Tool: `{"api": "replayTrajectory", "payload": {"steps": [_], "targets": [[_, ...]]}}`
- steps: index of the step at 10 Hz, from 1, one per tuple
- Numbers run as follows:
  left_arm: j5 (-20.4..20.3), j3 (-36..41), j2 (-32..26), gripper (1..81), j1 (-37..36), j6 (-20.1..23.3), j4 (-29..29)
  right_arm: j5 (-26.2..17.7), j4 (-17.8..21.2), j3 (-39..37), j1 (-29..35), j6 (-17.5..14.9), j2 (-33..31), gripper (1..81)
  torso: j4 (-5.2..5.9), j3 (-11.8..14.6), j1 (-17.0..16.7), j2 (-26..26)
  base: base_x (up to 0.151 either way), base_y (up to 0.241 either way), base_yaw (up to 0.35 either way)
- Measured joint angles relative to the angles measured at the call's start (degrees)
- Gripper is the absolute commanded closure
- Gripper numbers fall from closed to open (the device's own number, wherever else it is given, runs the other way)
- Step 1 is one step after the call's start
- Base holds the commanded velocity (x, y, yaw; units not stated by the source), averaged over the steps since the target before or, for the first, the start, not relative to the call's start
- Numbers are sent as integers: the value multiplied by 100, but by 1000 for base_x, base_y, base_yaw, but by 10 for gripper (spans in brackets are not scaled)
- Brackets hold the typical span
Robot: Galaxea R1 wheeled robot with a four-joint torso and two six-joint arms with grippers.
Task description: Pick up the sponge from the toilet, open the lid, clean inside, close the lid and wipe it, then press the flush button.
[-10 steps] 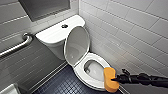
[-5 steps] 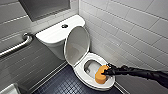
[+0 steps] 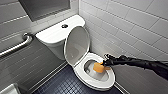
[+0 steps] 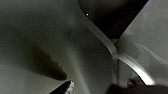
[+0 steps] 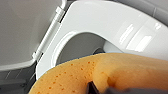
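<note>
A tiled bathroom, seen from above. At far left, a metal grab bar point(image 3: 15, 47) runs along the grey wall. Beside it stands the white toilet point(image 3: 58, 51), its tank point(image 3: 53, 35) set against the wall with a round flush button point(image 3: 64, 25) on top. The lid point(image 3: 77, 45) is raised, standing nearly upright and leaning back toward the tank. In front of it, the ring-shaped seat point(image 3: 82, 72) lies down around the open bowl, above a dark small-tiled floor point(image 3: 62, 83).

The orange sponge point(image 3: 98, 67) sits inside the bowl opening, at its right inner side. The right gripper point(image 3: 105, 65) is clenched on the sponge, reaching in over the seat's right edge. Its black arm point(image 3: 145, 63) stretches in from the right, in front of a white tiled wall point(image 3: 130, 27).

In the right wrist view, the sponge's pitted orange surface bulges close to the camera with a dark finger pressed into it, and the seat and lid hinge lie beyond.

The left wrist view is dim and blurred. A dark tip at its edge may be the left gripper point(image 4: 67, 88), and I cannot tell whether that claw is released or clenched.
</note>
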Motion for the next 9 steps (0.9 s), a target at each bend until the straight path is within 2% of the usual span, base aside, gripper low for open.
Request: {"api": "replayTrajectory", "payload": {"steps": [3, 9], "targets": [[-2, -160, 90, 10, -2, 1, 1, -347, -174, 40, 251, 111, 28, 811, 0, 0, 0, 0, 0, 0, 0], [-27, -160, 90, 10, 0, 1, 0, -429, -518, -419, 301, 132, 662, 811, 0, 0, 0, 0, 0, 0, 0]]}}
